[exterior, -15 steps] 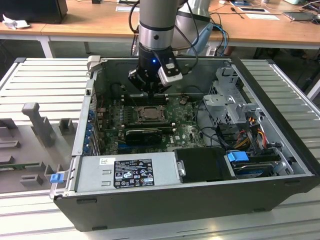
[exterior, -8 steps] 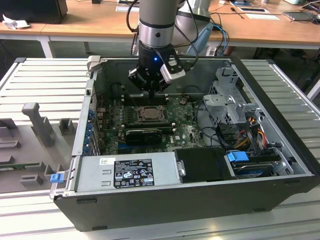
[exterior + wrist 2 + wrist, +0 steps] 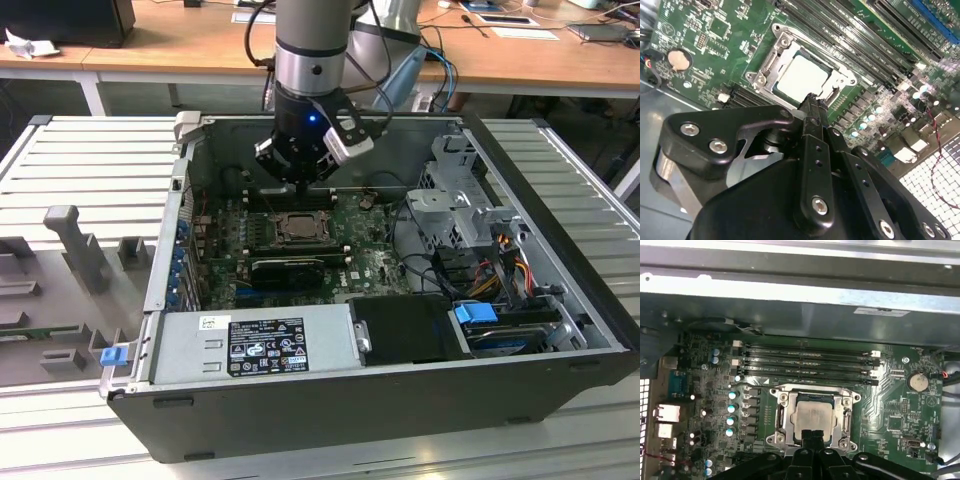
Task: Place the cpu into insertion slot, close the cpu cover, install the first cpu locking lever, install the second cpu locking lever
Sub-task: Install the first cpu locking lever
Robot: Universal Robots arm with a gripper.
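Observation:
The cpu (image 3: pixel 812 415) lies flat in the insertion slot (image 3: pixel 297 228) on the green board, its pale metal top showing through the window of the cpu cover (image 3: pixel 781 412). The cover frame lies down around the chip in both wrist views, cpu (image 3: pixel 801 80) inside cpu cover (image 3: pixel 767 65). My gripper (image 3: pixel 813 435) hangs just above the socket's edge, its two black fingers pressed together with nothing between them. In the second wrist view the gripper (image 3: pixel 812 101) tip stands over the chip's rim. From the exterior view the gripper (image 3: pixel 300 186) sits over the socket's far side.
Long black memory slots (image 3: pixel 807 362) run beside the socket. More memory slots lie on its near side. A grey power supply (image 3: pixel 255 345), a drive cage (image 3: pixel 460 190) and bundled cables (image 3: pixel 500 260) crowd the case, and the case walls close in all around.

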